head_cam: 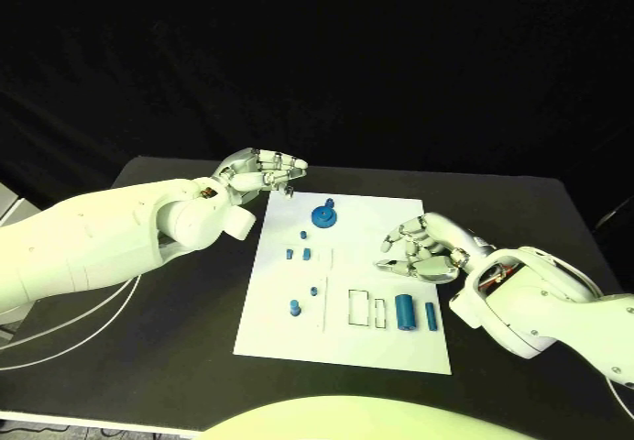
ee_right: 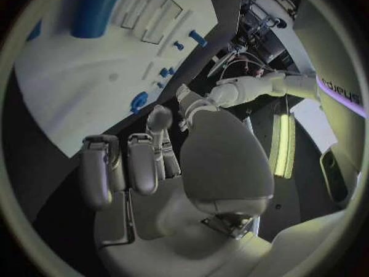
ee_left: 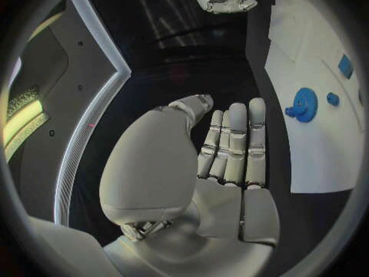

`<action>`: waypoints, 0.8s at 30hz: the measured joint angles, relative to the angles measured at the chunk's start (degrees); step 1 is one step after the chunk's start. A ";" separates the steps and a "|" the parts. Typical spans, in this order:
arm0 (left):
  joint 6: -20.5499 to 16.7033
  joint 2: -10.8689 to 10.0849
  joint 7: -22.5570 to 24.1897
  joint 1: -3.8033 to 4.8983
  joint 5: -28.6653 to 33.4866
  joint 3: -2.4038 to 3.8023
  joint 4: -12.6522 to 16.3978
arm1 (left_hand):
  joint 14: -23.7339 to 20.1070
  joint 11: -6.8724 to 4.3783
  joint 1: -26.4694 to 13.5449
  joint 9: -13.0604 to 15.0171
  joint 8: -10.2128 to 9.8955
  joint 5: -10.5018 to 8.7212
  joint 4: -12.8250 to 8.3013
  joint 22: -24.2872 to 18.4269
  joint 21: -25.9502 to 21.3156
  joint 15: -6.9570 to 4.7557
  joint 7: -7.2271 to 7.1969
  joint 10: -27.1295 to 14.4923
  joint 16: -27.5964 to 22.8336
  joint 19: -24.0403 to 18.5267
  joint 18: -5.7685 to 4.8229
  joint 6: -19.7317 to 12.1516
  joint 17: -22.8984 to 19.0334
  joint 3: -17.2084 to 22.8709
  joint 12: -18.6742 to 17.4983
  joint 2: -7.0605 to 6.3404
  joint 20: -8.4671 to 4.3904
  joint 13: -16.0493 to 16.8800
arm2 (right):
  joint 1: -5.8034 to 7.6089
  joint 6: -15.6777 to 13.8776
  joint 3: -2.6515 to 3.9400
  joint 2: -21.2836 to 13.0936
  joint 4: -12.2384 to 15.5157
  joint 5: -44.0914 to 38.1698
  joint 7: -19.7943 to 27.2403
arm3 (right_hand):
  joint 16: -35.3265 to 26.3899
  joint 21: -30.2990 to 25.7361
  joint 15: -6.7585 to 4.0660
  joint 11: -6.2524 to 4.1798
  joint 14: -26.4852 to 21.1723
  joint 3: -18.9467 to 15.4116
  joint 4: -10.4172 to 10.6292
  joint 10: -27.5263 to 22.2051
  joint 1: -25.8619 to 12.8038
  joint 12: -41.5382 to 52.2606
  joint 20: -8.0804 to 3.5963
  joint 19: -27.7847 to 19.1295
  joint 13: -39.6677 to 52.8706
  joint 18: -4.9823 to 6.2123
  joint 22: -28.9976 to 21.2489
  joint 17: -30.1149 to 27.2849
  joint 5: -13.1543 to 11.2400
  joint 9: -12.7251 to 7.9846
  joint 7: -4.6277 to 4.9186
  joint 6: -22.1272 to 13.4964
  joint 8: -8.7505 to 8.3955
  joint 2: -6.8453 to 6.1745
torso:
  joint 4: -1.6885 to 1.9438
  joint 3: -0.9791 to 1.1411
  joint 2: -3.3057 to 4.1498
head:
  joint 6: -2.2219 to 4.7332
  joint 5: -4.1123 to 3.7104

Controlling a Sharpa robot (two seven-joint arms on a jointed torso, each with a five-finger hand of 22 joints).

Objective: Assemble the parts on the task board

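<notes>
- On the black bench, a white rectangular task board lies flat in the middle, with small blue parts spread across it.
- Near the board's far end lies a blue gear-shaped part; the left wrist view shows its toothed rim.
- Two blue cylinders, one larger and one slimmer, lie side by side near the board's near right corner, beside rectangular outlined recesses.
- Several tiny blue pegs lie along the board's left half.
- The left hand hovers at the board's far left corner, fingers straight and together, grasping nothing.
- The right hand sits over the board's right edge, fingers loosely curled, apart and empty.
</notes>
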 measured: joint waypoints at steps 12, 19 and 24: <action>-0.73 -0.64 1.43 -0.79 0.48 -0.16 1.74 | 0.00 -0.22 -0.23 0.00 0.00 0.00 0.17 -0.12 -0.23 0.00 0.00 0.23 0.00 0.00 0.00 0.00 0.00 -0.17 0.21 -0.23 0.00 0.01 | -1.62 6.50 -0.47 -8.22 4.45 7.07 -5.16 | 4.80 4.21 -0.11 -0.42 0.12 -10.79 3.33 7.77 -2.22 24.02 -0.33 -0.07 16.88 -0.91 0.00 3.67 0.00 2.31 -0.16 -1.24 5.08 3.20 | -0.84 0.15 -0.73 | 0.31 -3.73; -0.86 -0.80 1.66 -0.98 0.61 -0.18 2.14 | 0.00 -0.22 -0.46 0.04 0.00 0.00 0.17 -0.11 -0.43 0.00 0.00 0.23 0.00 0.00 0.00 0.00 0.01 -0.17 0.21 0.01 0.00 0.01 | -3.95 7.08 -0.61 -8.28 5.44 1.35 -10.56 | 5.26 4.20 -0.10 -0.41 0.12 -13.86 3.43 7.77 -2.97 24.26 -0.32 -0.08 16.88 -0.91 0.02 3.66 0.00 2.20 -0.16 -1.24 5.33 3.93 | -1.07 0.29 -0.84 | -0.10 -3.96; -0.86 -1.05 1.69 -1.06 0.65 -0.20 2.22 | 0.00 -0.22 -0.53 0.04 0.00 0.00 0.17 -0.11 -0.43 0.00 0.00 0.22 0.00 0.00 0.01 0.00 0.01 -0.17 0.21 0.08 0.00 0.01 | -4.68 6.88 -0.60 -7.64 5.41 -2.64 -13.82 | 5.26 4.20 -0.10 -0.41 0.12 -14.70 3.50 7.77 -3.65 24.26 -0.32 -0.08 16.87 -0.91 0.04 3.65 0.00 2.14 -0.16 -1.24 5.53 4.01 | -1.03 0.26 -0.84 | -0.30 -3.97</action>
